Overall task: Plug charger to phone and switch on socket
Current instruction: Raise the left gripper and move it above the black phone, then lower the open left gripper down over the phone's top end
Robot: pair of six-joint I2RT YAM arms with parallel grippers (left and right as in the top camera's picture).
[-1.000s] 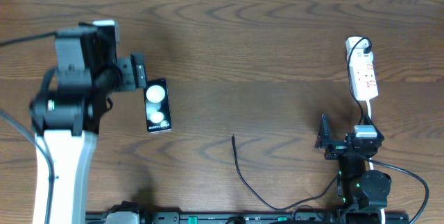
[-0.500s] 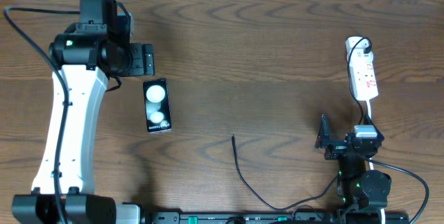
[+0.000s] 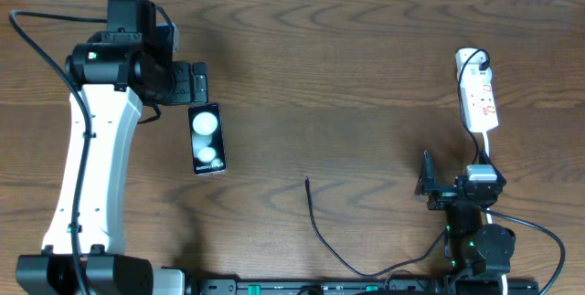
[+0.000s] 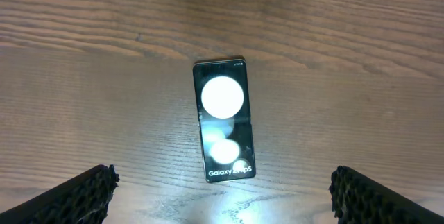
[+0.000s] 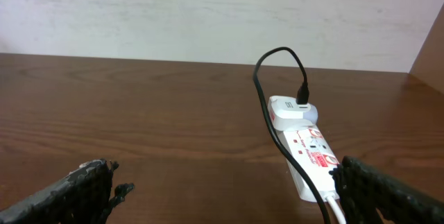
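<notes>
The phone (image 3: pixel 207 139) lies flat at the left of the table, a black slab with two white blobs; it also shows in the left wrist view (image 4: pixel 223 121), reading "Galaxy". My left gripper (image 3: pixel 191 83) is open and empty just beyond the phone's far end, with both fingers (image 4: pixel 222 200) wide apart. The charger (image 3: pixel 315 222), a thin black cable, lies with its tip free at mid-table. The socket (image 3: pixel 479 94), a white power strip, lies at the far right. My right gripper (image 3: pixel 454 185) is open and empty, just short of the socket (image 5: pixel 305 148).
A white adapter (image 5: pixel 291 108) sits on the far end of the strip with a black cable (image 5: pixel 267 106) looped out of it. The strip's white cord (image 3: pixel 487 149) runs toward the right arm. The table's far edge meets a pale wall.
My left arm has come down, bringing its open gripper to the phone's far end. The phone, the cable and the right arm have not moved.
</notes>
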